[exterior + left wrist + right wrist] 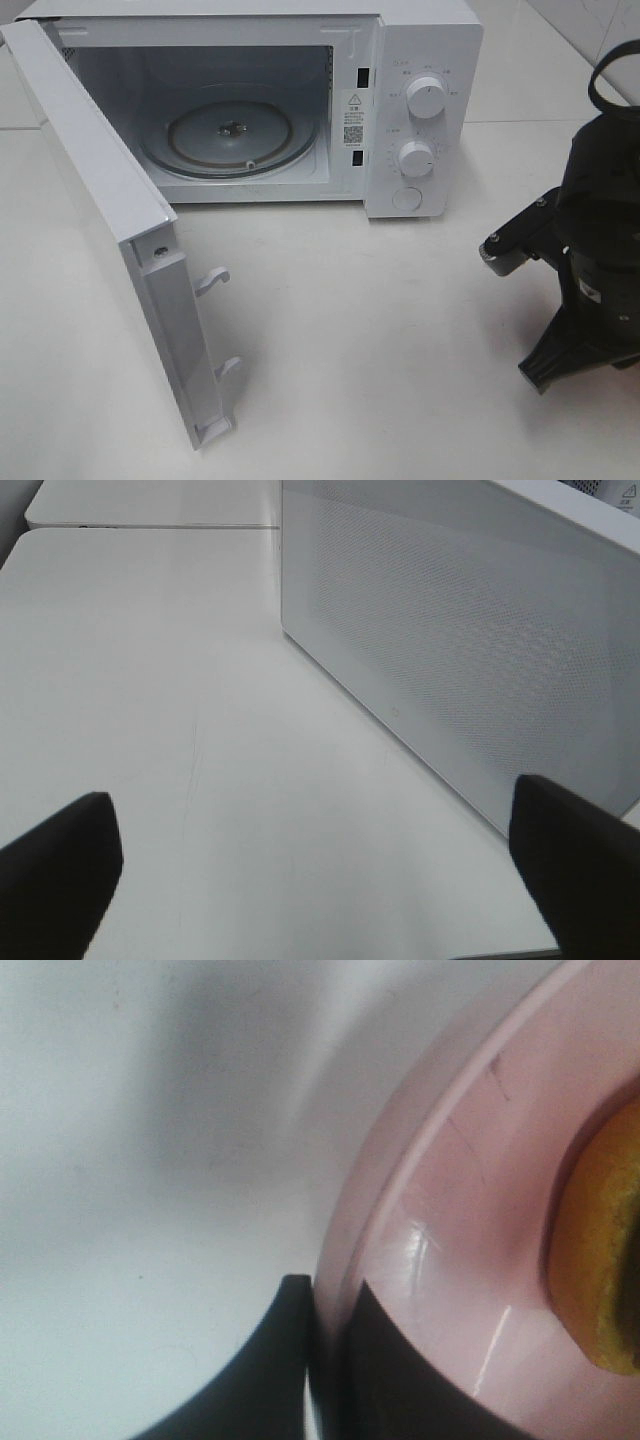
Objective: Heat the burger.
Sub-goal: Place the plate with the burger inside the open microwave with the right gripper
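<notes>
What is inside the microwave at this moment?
Only the glass turntable lies inside the microwave; the burger is not in it. The open door hides part of the cavity's left side, so that cannot be checked.

I see a white table (400,340) under soft, even light, a second white table (150,502) just beside it, and pale tiles (585,35) beyond the far edge.
</notes>
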You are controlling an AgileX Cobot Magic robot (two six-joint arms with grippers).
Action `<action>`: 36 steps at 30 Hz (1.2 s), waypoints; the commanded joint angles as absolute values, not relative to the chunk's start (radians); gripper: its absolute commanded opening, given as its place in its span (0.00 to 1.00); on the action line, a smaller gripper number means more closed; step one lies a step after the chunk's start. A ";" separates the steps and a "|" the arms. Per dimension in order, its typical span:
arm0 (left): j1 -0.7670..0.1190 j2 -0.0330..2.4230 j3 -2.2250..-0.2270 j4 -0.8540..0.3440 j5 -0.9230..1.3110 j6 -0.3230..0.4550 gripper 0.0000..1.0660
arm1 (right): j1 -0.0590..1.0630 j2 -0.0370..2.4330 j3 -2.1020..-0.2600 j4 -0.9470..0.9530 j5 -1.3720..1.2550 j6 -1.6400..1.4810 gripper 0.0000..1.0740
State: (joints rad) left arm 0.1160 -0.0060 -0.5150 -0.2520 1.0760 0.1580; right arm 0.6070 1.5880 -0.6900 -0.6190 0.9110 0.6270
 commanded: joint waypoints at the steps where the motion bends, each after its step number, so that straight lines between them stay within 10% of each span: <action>1: 0.112 -0.022 -0.515 -0.259 1.067 0.156 0.92 | 0.666 1.548 -0.628 -0.661 0.963 0.666 0.00; 36: 0.112 -0.022 -0.515 -0.259 1.067 0.156 0.92 | 1.111 1.431 -0.579 -0.743 1.054 0.597 0.01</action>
